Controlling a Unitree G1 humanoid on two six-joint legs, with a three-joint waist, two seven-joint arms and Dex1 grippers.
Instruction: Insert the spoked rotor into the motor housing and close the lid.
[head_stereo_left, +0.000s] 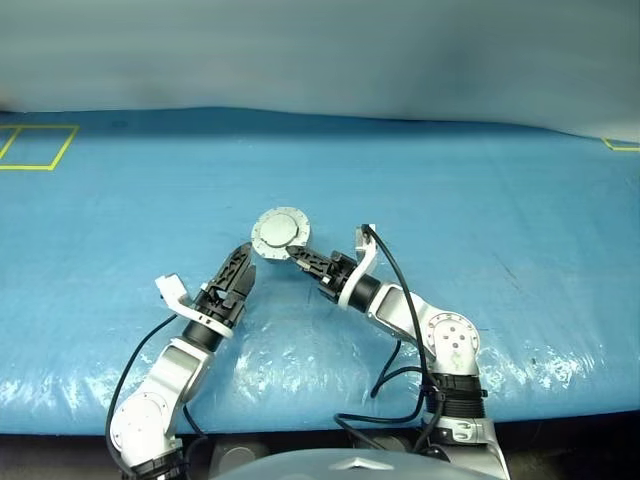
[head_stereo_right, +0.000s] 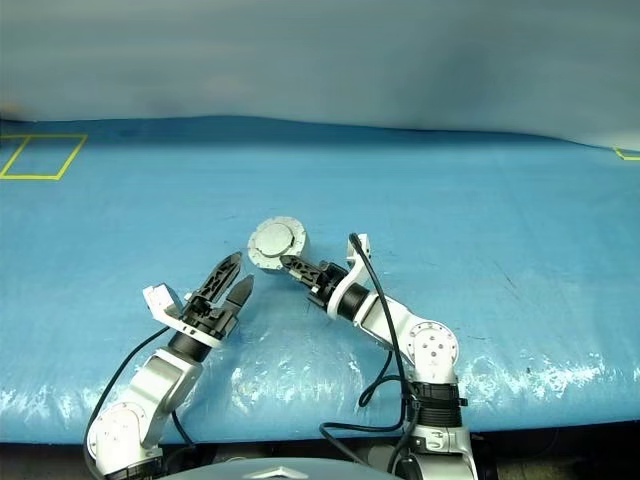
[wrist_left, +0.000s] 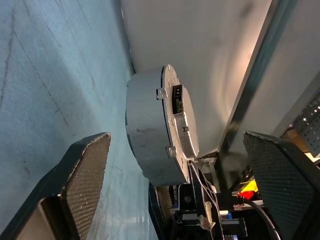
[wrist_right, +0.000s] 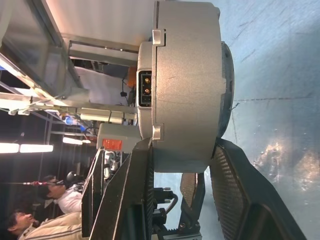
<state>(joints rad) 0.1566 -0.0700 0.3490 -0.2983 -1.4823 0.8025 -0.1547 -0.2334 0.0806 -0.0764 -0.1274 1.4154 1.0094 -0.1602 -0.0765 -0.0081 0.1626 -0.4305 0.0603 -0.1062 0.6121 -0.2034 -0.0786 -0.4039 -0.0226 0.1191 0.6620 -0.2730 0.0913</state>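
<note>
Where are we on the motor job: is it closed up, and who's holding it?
Looks nearly done: the lid sits flat on the housing, so the unit reads as closed; the rotor is presumably inside, but that is hidden. In hand: the right gripper clamps the closed unit above the blue table. The left gripper is open beside it. Left: set it down.

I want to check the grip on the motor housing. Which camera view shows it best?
The right wrist view: the motor housing sits close between the right gripper's two fingers, lid closed. The left wrist view shows its side, with no contact visible. The eye views show it small, from above, at the right gripper's tip.
</note>
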